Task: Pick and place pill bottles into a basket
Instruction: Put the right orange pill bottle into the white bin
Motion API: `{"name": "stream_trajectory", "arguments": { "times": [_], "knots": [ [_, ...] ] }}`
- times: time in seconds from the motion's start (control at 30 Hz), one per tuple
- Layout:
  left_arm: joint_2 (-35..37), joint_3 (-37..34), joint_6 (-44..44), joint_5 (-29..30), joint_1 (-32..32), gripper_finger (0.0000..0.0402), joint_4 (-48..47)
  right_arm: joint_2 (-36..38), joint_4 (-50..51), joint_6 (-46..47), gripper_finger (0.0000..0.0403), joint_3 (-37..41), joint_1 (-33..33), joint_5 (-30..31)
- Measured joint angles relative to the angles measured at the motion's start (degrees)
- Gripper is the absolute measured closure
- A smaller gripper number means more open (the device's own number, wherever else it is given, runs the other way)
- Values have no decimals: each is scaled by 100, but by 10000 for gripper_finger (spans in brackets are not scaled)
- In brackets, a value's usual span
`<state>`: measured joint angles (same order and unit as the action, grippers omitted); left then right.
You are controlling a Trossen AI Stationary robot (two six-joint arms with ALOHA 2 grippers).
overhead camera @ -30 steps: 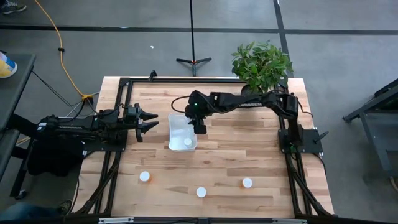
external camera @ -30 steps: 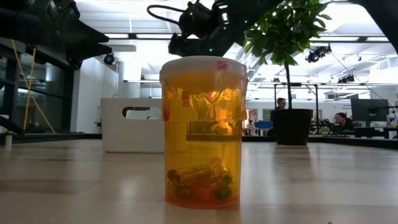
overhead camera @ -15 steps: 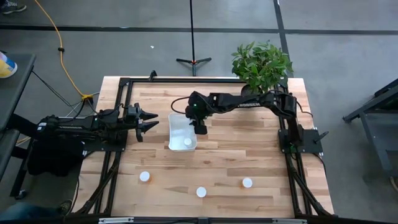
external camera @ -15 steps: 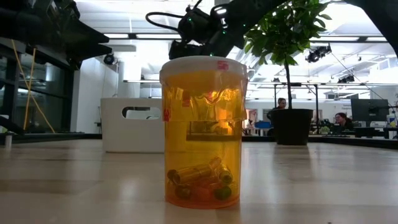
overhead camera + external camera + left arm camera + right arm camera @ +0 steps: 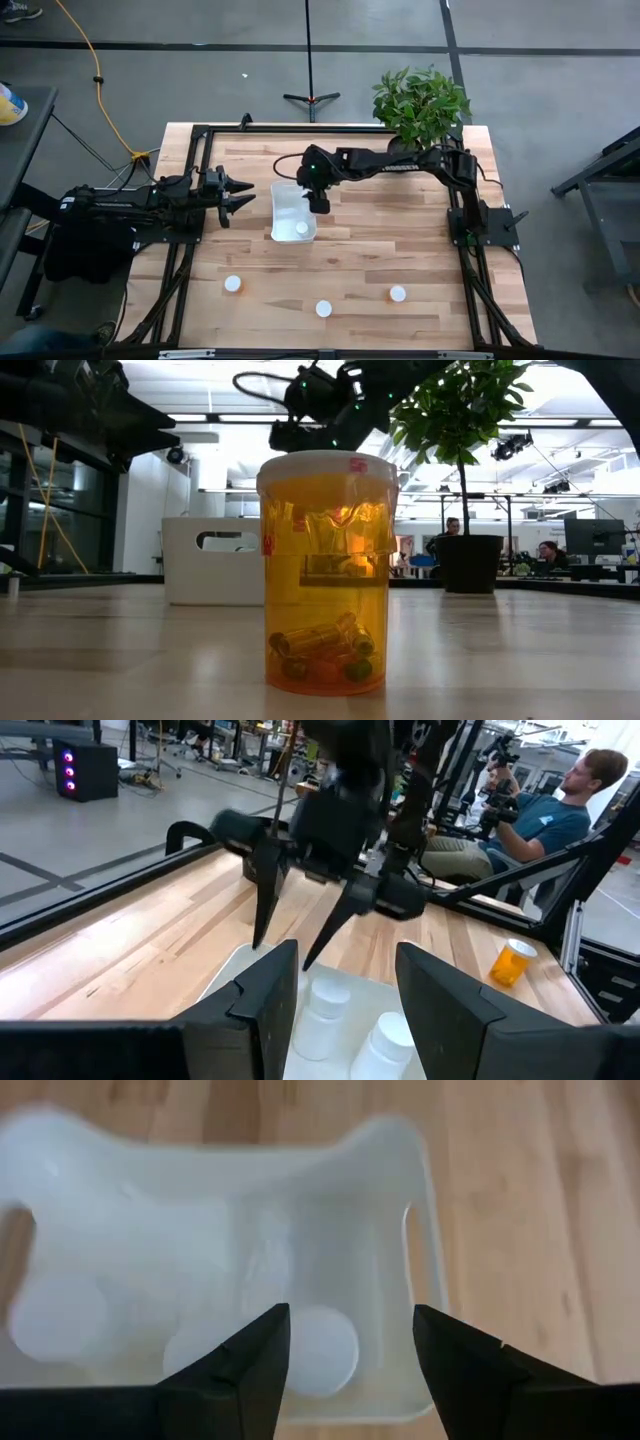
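The white basket (image 5: 293, 213) stands on the table left of centre, and also shows in the low view (image 5: 210, 560). Pill bottles with white caps stand in it (image 5: 322, 1348) (image 5: 325, 1003). Three more bottles stand near the table's front edge (image 5: 233, 284) (image 5: 323, 309) (image 5: 398, 294); the middle one shows orange, close up, in the low view (image 5: 327, 570). My right gripper (image 5: 318, 206) hangs open and empty above the basket's right part, and also shows in the left wrist view (image 5: 285, 952). My left gripper (image 5: 248, 194) waits open, left of the basket.
A potted plant (image 5: 420, 105) stands at the far right corner. A black frame (image 5: 200, 135) runs along the table's edges. People sit in the room beyond the table (image 5: 560, 805). Bare wood lies between the basket and the front bottles.
My right gripper has kept its height above the basket and stayed open. The bottles and the basket have not moved.
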<state>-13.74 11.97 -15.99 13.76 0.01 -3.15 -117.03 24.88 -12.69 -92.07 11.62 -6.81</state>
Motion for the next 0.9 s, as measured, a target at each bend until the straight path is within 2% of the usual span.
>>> {"name": "stream_trajectory", "arguments": {
  "times": [0.27, 0.47, 0.57, 0.73, 0.9],
  "knots": [
    [15, 0, -224, -71, -2, 197, -390, 2, 953, 238, 220, -868, 0, -364],
    [171, -55, 94, -73, -2, 197, -365, 2, 1840, 223, 243, -1711, 0, -562],
    [377, -169, 111, -50, -2, 197, -380, 9, 2712, 331, 255, -2182, -13, -727],
    [777, -358, 109, 27, -2, 197, -355, 44, 4521, 367, 265, -2692, -215, -674],
    [1068, -428, 116, 44, -2, 197, -470, 349, 5175, 459, 266, -2767, -666, -601]
  ]
}}
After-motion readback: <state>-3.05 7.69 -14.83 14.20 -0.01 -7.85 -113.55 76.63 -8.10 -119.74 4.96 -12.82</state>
